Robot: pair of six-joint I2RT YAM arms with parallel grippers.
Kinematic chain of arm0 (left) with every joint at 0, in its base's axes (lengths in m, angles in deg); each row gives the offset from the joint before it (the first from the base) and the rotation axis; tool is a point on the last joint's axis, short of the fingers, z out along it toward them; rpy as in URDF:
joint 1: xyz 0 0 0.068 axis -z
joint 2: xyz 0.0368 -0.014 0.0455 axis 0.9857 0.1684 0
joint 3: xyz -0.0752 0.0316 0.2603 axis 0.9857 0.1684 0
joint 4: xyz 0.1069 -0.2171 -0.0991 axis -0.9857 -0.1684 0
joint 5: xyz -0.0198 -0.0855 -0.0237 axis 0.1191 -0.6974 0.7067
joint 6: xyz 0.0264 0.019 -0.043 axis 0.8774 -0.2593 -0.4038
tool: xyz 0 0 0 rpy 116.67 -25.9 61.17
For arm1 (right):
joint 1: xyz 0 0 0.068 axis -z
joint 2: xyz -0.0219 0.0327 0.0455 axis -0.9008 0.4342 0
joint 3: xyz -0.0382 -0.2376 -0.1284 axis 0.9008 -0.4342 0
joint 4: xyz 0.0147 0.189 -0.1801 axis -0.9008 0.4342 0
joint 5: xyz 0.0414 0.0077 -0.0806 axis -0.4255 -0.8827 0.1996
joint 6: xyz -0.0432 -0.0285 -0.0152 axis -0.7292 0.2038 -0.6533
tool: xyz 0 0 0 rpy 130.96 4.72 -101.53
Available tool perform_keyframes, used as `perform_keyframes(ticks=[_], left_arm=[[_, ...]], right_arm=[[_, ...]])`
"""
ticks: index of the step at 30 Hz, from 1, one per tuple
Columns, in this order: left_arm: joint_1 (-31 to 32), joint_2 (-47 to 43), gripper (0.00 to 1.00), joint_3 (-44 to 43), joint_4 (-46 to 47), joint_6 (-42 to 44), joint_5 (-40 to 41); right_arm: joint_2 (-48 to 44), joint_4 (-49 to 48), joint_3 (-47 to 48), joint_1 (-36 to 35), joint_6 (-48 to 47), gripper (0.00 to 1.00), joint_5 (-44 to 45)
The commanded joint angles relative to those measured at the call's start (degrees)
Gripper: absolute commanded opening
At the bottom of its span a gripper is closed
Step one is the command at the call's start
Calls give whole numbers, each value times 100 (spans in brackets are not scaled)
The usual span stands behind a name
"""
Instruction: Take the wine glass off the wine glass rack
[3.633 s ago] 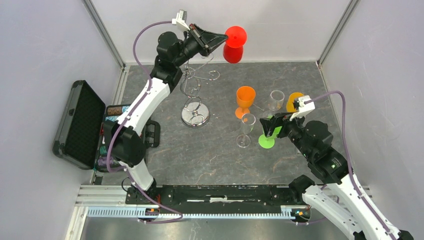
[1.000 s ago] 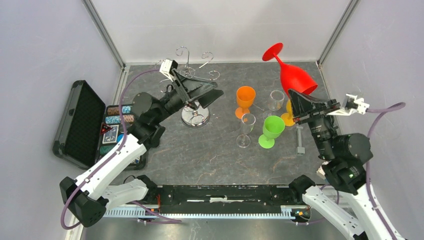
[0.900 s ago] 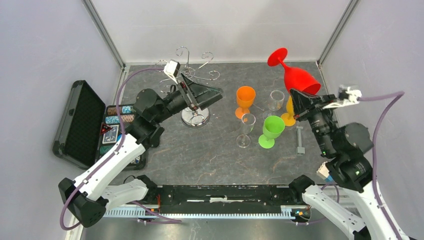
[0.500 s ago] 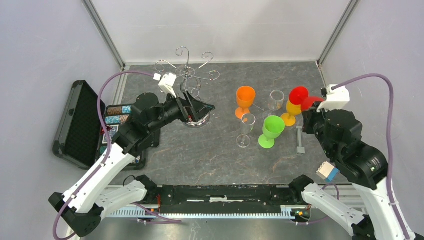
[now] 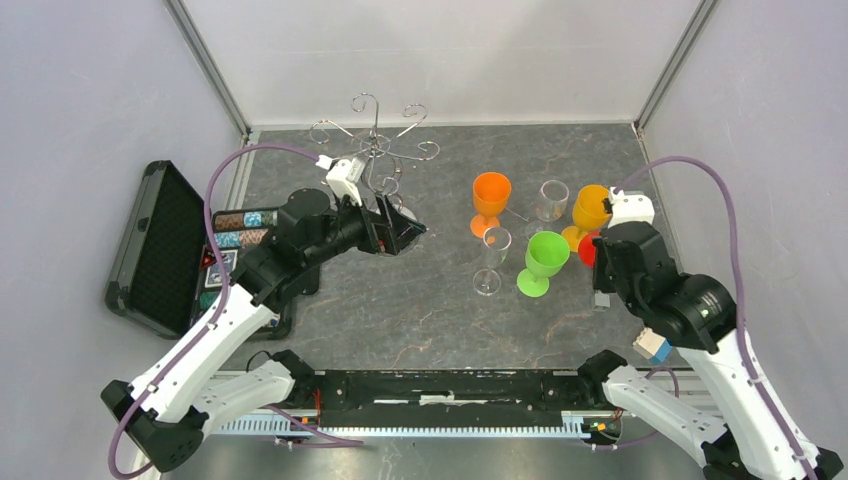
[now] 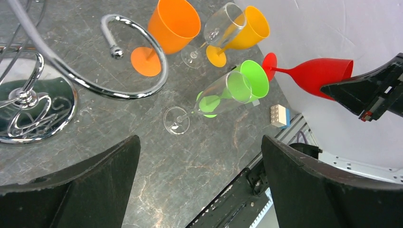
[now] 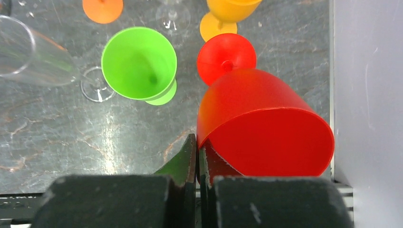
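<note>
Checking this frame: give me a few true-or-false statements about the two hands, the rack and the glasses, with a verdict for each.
1. The right hand pinches the rim of the red wine glass. True.
2. A glass hangs from the wine glass rack. False: none of the rack's arms carries a glass.
3. The left hand is shut on a clear glass. False: it is wide open and holds nothing.
4. The green glass stands upright on the table. True.
</note>
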Motion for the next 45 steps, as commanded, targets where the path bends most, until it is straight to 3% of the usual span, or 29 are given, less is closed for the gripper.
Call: perform_keyframes(ticks=[1,6,13,29,34,39,45], left_arm=[[-9,-230,100,113,-5,333,309],[-13,-416,100,231,90,324,646],[-9,-566,100,323,159,334,935],[-11,-639,100,328,119,445,982],[-16,-695,100,337,102,464,1140],[-17,-713,100,345,78,466,1149],[-16,-724,100,339,92,451,1149]], right_arm=[[51,-45,-439,8,231,0,72],[-7,-851,-1387,8,240,0,-59],[314,-1316,-1843,157,-43,0,-494],[807,-1656,-2074,1822,-1281,0,-1730],[982,-1674,-1997,1901,-1326,10,-1866],[1021,-1533,-1807,1929,-1348,9,-2029],[958,-1402,-1754,1939,-1355,27,-2005]])
